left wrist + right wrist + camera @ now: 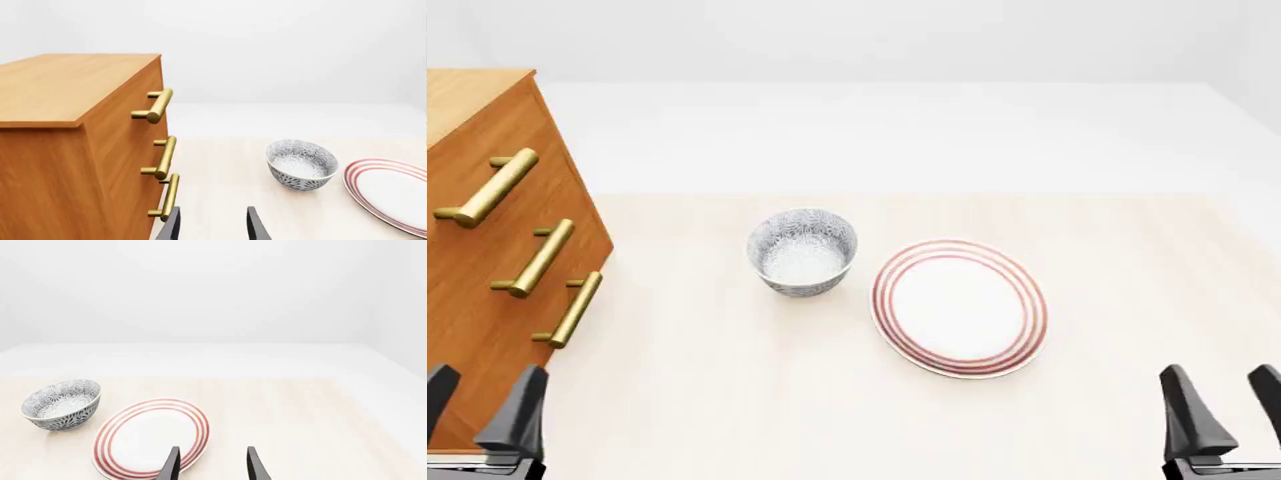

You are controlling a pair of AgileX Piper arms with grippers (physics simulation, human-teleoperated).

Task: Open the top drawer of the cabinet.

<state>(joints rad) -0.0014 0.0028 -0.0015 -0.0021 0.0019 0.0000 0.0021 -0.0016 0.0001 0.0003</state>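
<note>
At the table's left edge stands the cabinet (481,250), all three drawers shut.
Its top drawer (494,165) sits flush, brass handle (487,188) untouched. Near the table's (761,400) front left corner the left gripper (481,405) hangs with fingers spread, holding nothing; the right gripper (1225,405) at the front right corner is likewise spread and empty. Mid-table, a patterned bowl (802,252) sits just beside a red-ringed plate (960,306).

One cabinet (481,260) is seen, with three brass handles (531,258) counted on what appear to be three drawers. One bowl (803,250), one plate (961,307) and two grippers are shown.
</note>
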